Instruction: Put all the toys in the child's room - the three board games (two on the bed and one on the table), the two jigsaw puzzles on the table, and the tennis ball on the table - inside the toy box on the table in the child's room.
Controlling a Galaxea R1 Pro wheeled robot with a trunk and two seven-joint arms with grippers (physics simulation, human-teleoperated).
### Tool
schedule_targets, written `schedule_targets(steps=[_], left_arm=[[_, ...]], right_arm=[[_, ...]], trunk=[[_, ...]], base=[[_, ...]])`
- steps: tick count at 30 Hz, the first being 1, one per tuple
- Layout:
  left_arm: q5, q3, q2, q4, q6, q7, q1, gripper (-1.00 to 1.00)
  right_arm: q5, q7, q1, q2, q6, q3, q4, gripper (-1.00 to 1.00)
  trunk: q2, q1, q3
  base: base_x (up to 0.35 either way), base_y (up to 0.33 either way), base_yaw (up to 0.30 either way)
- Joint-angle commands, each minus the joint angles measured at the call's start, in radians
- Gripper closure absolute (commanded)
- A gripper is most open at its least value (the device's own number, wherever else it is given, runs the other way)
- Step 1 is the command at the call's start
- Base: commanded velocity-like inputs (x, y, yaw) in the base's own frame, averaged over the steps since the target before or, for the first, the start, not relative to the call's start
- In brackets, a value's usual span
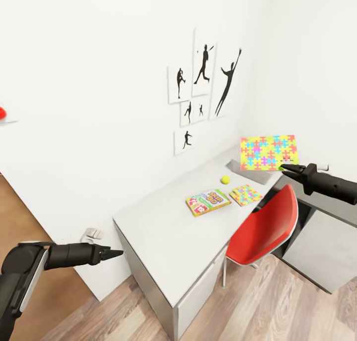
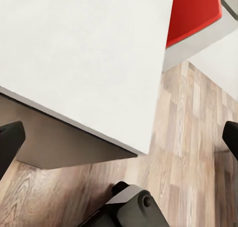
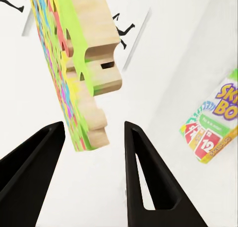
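While the right end effector [image 1: 285, 168] stands partly open, the large jigsaw puzzle [image 1: 268, 153] sits upright between its fingertips, gripped. The left end effector [image 1: 119, 253] appears wide open and empty, off the bench [image 1: 163, 232]. SKIP-BO game [image 1: 208, 202], small puzzle [image 1: 246, 194] and tennis ball [image 1: 225, 179] remain unstowed there.

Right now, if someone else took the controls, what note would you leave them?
Left gripper: open, empty, low beside the table's near end.
Right gripper: at the corner of the large jigsaw puzzle, which is upright in the air above the far end. The wrist view shows gaps at both fingers, but the puzzle is held.
On the table: SKIP-BO game, small jigsaw puzzle, tennis ball.
Done: nothing confirmed boxed.
Left: box all of these.
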Motion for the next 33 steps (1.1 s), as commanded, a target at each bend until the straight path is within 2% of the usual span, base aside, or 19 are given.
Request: schedule_targets(steps=[1,6,22,33], left_arm=[[-0.007,0.001,0.0,-0.001,0.009,-0.008,-0.001,-1.0],[-0.007,0.001,-0.001,-0.001,0.009,-0.008,-0.001,-1.0],[-0.007,0.001,-0.001,-0.001,0.009,-0.008,-0.001,-1.0],[-0.007,0.001,-0.001,-0.001,0.009,-0.008,-0.001,-1.0]], right_arm=[[-0.013,-0.011,-0.001,0.0,0.003,-0.001,0.0,1.0],[-0.012,-0.011,-0.002,-0.001,0.004,-0.001,0.001,1.0],[-0.01,-0.011,-0.002,0.0,0.002,-0.003,0.002,1.0],[-0.012,-0.011,-0.001,0.001,0.003,-0.003,0.002,1.0]], trunk=[[-0.002,0.001,-0.002],[-0.002,0.001,0.0],[-0.002,0.001,0.013],[-0.002,0.001,0.02]], base=[[0.127,-0.318,0.039],[0.115,-0.321,0.113],[0.161,-0.301,0.223],[0.085,-0.327,0.148]])
